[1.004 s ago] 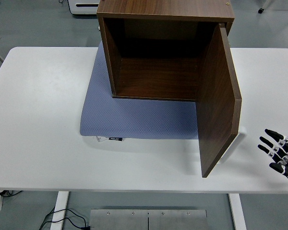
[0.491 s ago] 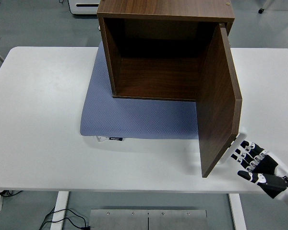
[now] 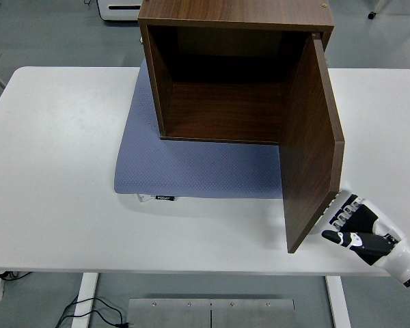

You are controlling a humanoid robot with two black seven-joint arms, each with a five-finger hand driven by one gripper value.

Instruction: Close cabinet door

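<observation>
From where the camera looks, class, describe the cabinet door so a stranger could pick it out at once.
Start at the white table and find the brown wooden cabinet standing on the blue-grey mat. The cabinet door is the flat wooden panel hinged on its right side, swung wide open toward the table's near edge. Alone among the panels, it juts out from the box.

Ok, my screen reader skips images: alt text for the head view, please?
A brown cabinet on a blue mat has its door swung wide open; the right hand reaches the door's outer face near its free edge.
</observation>
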